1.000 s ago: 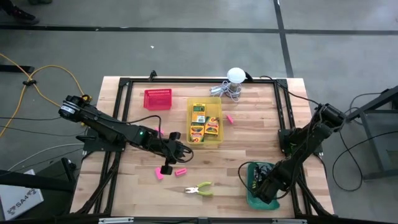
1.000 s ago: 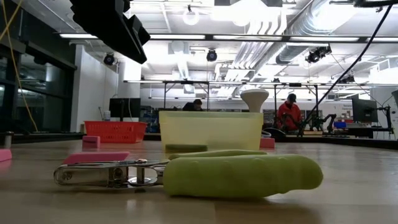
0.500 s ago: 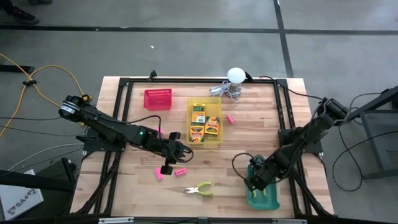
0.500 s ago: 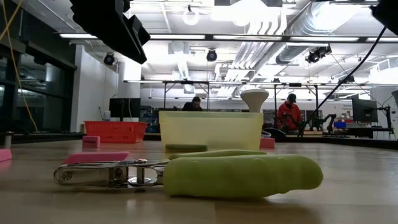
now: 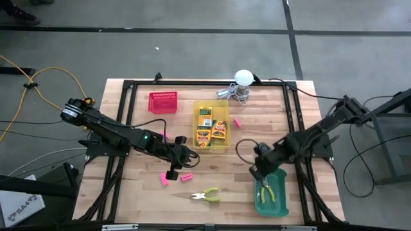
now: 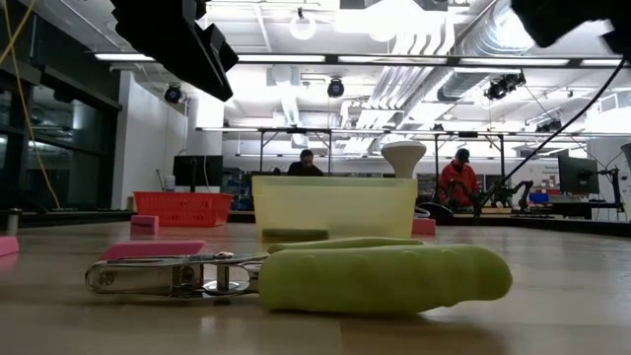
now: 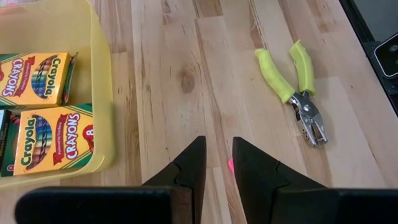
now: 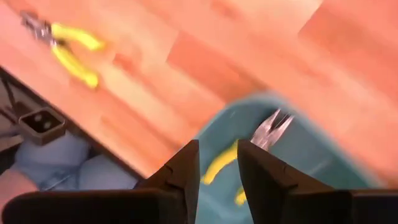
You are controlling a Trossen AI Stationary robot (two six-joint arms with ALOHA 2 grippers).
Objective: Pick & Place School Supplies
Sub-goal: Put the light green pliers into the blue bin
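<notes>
Lifting away from the green bin (image 5: 277,205), the right gripper (image 5: 257,172) now moves well above the bin's back left edge with its fingers slightly spread and nothing between them; a second ago it was down inside the bin. One yellow-handled tool (image 5: 265,192) now lies in that bin, so that piece looks delivered. The other tool (image 5: 207,195) rests on the bare wood toward the front edge, with two pink erasers (image 5: 186,177) nearby and a third (image 5: 237,122) beside the yellow bin (image 5: 211,146), which holds the crayon boxes (image 5: 204,124). The left gripper (image 5: 172,173) has not moved, poised over the erasers, fingers a little apart and empty. Likely next: fetching the second tool.
</notes>
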